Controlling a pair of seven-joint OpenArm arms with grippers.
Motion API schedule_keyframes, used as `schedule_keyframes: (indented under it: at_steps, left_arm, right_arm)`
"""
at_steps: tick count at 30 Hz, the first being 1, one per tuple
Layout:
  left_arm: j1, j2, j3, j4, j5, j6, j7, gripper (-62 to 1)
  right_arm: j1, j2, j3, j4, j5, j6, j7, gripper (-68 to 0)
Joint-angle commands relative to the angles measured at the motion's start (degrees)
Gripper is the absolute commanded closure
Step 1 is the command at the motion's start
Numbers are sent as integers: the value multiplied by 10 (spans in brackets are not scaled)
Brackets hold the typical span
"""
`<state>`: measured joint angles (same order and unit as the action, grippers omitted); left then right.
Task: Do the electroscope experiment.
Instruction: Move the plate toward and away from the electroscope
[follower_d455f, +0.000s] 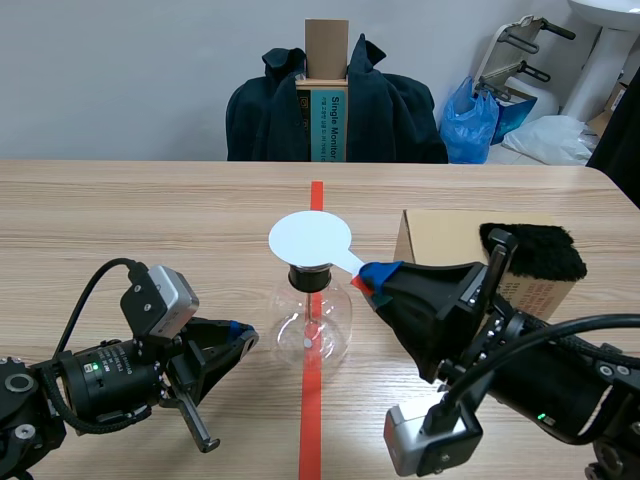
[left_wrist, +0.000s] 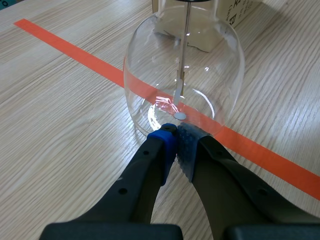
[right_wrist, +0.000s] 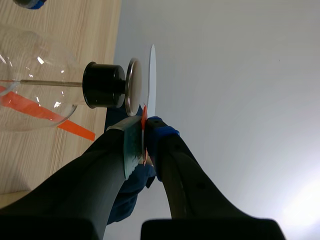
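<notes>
Electroscope (follower_d455f: 312, 325), white disc (follower_d455f: 310, 240) above, box (follower_d455f: 334, 122) (label "Single")

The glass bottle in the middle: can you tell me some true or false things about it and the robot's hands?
1. The right gripper holds the white disc above the glass flask. True.
2. The left gripper is wide open. False: its fingers are shut together, beside the flask's base.
3. The flask stands on the tape line. True.
4. The black furry cloth lies beside the left gripper. False: it lies on the cardboard box, near the right arm.
5. The flask lies on its side. False: it stands upright.
</notes>
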<state>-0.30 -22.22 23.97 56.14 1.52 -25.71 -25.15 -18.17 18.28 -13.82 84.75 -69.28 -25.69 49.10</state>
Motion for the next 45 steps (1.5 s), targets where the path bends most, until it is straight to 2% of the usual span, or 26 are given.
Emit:
schedule_keyframes:
  at_steps: [1,6,12,26,30,34,45]
  left_arm:
    - [3,3,-1,15,-4,-1,-8,-31]
    - [3,3,-1,15,-4,-1,-8,-31]
    - [3,3,-1,15,-4,-1,-8,-31]
    - [3,3,-1,15,-4,-1,-8,-31]
    - [3,3,-1,15,-4,-1,-8,-31]
    - [3,3,-1,15,-4,-1,-8,-31]
    - [3,3,-1,15,-4,-1,-8,-31]
  right_arm:
    - [1,4,3,11,4,-4,-2,-7]
    - [1,4,4,11,4,-4,-7,-7]
    - [1,4,4,11,4,-4,-45,-7]
    - [1,4,4,11,5,-4,-245,-7]
    - [1,4,4,11,5,-4,-285,-7]
    - [1,4,4,11,5,-4,-278,-7]
    - [1,4,4,11,5,-4,-128,-7]
